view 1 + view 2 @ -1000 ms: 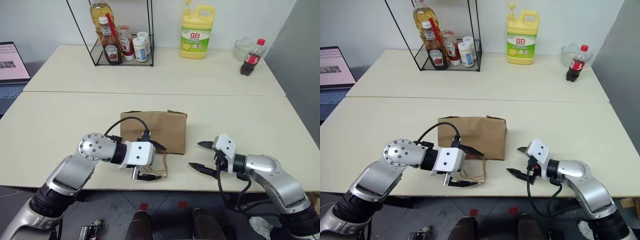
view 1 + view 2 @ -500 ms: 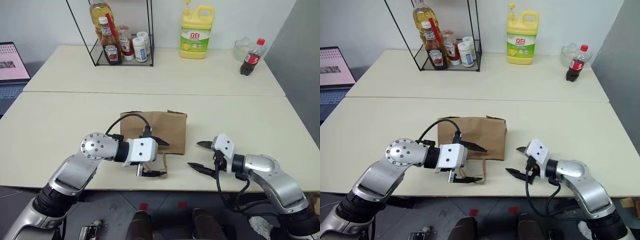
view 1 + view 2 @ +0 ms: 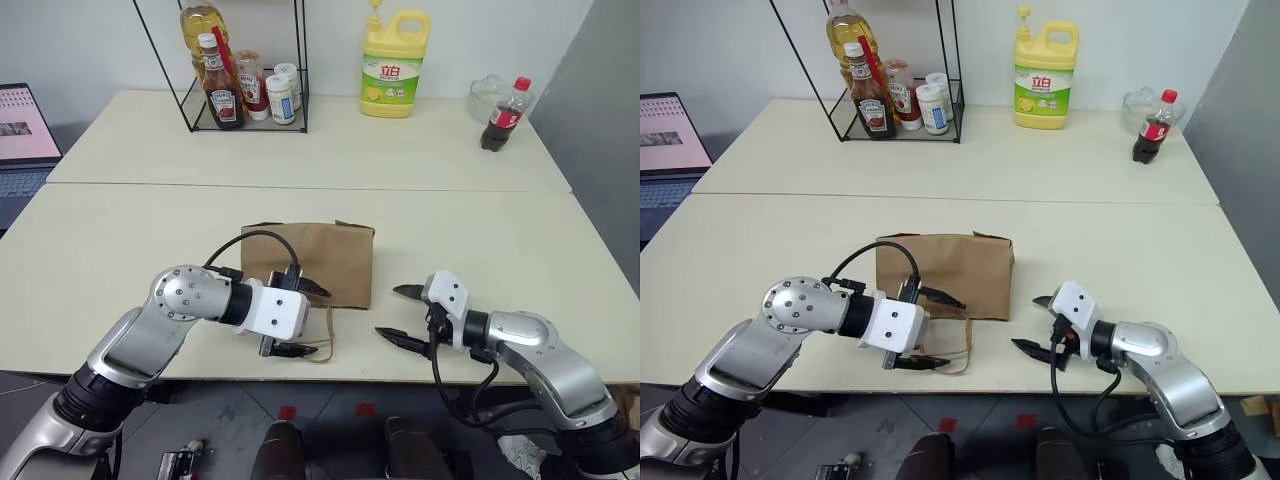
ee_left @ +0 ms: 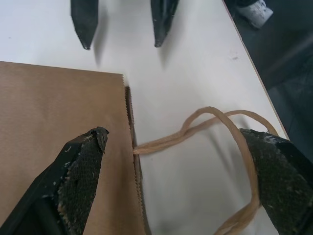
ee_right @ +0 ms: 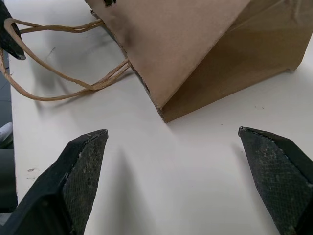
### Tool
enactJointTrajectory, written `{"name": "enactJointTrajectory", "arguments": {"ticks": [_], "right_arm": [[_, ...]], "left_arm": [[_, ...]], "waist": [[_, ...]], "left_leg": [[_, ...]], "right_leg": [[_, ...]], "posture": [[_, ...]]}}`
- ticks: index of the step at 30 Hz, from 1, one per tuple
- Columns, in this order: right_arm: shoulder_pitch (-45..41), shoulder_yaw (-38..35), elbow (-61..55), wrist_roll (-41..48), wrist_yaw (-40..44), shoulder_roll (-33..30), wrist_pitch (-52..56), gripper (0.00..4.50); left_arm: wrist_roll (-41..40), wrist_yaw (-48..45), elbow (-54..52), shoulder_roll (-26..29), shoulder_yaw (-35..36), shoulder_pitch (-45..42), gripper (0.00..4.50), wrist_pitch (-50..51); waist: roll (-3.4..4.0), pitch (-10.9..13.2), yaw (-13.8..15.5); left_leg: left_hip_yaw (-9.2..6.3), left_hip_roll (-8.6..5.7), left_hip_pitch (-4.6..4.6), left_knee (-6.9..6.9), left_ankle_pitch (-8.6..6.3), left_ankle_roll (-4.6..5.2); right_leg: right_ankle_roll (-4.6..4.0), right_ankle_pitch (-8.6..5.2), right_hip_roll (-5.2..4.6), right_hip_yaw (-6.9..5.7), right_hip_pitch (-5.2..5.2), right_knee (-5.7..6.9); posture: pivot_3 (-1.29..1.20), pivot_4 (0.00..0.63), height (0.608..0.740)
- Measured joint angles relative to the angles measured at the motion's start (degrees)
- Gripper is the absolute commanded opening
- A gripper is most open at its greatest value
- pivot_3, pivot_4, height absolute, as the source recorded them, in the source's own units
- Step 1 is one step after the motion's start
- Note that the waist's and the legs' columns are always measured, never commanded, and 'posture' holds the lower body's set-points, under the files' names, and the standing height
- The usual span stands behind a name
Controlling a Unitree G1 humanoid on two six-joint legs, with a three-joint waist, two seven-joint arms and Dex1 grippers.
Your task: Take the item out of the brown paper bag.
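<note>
**Bag lying flat, mouth toward you; contents not visible**

The brown paper bag (image 3: 315, 262) lies on its side at the centre of the frame on the near table (image 3: 120, 250), its mouth at the lower edge with the cord handles (image 3: 322, 338) trailing toward the table's front edge. The item cannot be seen; judged from the task, it is inside the bag.

Your left gripper (image 3: 297, 320) sits at the bag's mouth, lower centre-left, jaws spread wide, one finger over the paper and the other out by the handles; it grips nothing. Your right gripper (image 3: 402, 315) waits lower right, just beside the bag's side, jaws likewise spread and empty.

Handling assessment: the paper is thin, light and creases readily; it will likely slide on the smooth tabletop unless pinned. The handles are limp cord and give poor control. Take hold at the upper lip of the mouth to open it.
</note>
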Motion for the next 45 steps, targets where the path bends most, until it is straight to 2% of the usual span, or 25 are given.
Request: {"name": "enactJointTrajectory", "arguments": {"ticks": [3, 6, 12, 19, 24, 30, 37, 45], "right_arm": [[0.0, 0.0, 0.0, 0.0, 0.0, 0.0, 0.0, 4.49], [-0.1, 0.0, 0.0, 0.0, -0.1, 0.0, 0.0, 4.5], [-0.1, 0.2, 0.0, -0.2, 0.2, -0.5, -0.2, 4.5], [-0.1, 1.5, 0.1, -3.0, 2.9, -3.6, -3.5, 4.5], [-1.0, 4.7, 0.2, -6.6, 5.8, -5.3, -8.2, 4.5], [-2.1, 5.8, -2.0, -3.9, 9.5, -3.3, -9.6, 4.5], [-4.2, 8.8, -2.9, -2.1, 13.7, -2.0, -11.3, 4.5], [-7.9, 9.3, -1.6, 0.0, 14.8, 1.3, -9.6, 4.5]], "left_arm": [[1.1, -0.4, 0.1, 0.3, -0.9, 0.0, 4.5, -1.5], [1.3, -1.0, 0.1, 0.8, -0.9, 0.1, 3.96, -1.9], [-1.1, -2.2, 0.1, 0.8, -0.9, 0.3, 2.21, 1.4], [-7.7, -0.4, 1.1, -1.4, 1.9, -2.0, 0.04, 15.5], [-12.7, 2.8, 3.8, -4.0, 5.6, -3.5, 0.04, 24.5], [-14.9, 6.4, 5.6, -5.9, 6.7, -5.4, 0.04, 30.3], [-16.5, 10.1, 9.3, -7.9, 9.2, -10.4, 0.04, 34.2], [-17.5, 11.4, 10.4, -8.2, 10.1, -11.0, 0.04, 35.4]], "waist": [[0.0, 0.0, 0.0], [0.0, 0.0, 0.0], [0.0, 0.0, 0.0], [0.0, 0.0, 0.0], [0.0, 0.0, 0.0], [-0.01, 0.0, 0.0], [-0.01, 0.0, 0.0], [-0.02, 0.0, 0.0]], "left_leg": [[0.0, 0.0, 0.01, 0.0, 0.0, 0.0], [0.0, 0.0, 0.0, 0.0, 0.0, 0.0], [0.0, 0.0, 0.0, 0.0, 0.0, 0.0], [-0.01, 0.0, 0.01, 0.0, 0.0, 0.01], [-0.02, 0.0, 0.01, 0.01, 0.0, 0.0], [-0.03, 0.0, 0.0, 0.02, 0.01, -0.01], [-0.04, 0.0, 0.01, 0.03, 0.01, -0.02], [-0.05, 0.0, 0.02, 0.02, 0.06, -0.1]], "right_leg": [[0.0, 0.0, 0.0, 0.0, 0.0, 0.0], [0.0, 0.0, 0.0, 0.0, 0.0, 0.0], [0.0, 0.0, 0.0, 0.0, 0.0, 0.0], [0.0, 0.0, 0.0, -0.01, 0.0, 0.01], [0.01, 0.0, 0.0, -0.01, 0.0, 0.02], [0.0, 0.0, 0.0, -0.03, 0.01, 0.02], [0.01, 0.0, 0.0, -0.04, 0.03, 0.01], [0.0, 0.0, 0.0, -0.05, 0.02, 0.02]], "posture": [[0.0, 0.15, 0.74], [0.0, 0.15, 0.74], [0.0, 0.15, 0.74], [0.0, 0.15, 0.74], [0.0, 0.15, 0.74], [0.0, 0.15, 0.74], [0.0, 0.15, 0.74], [0.0, 0.15, 0.74]]}}
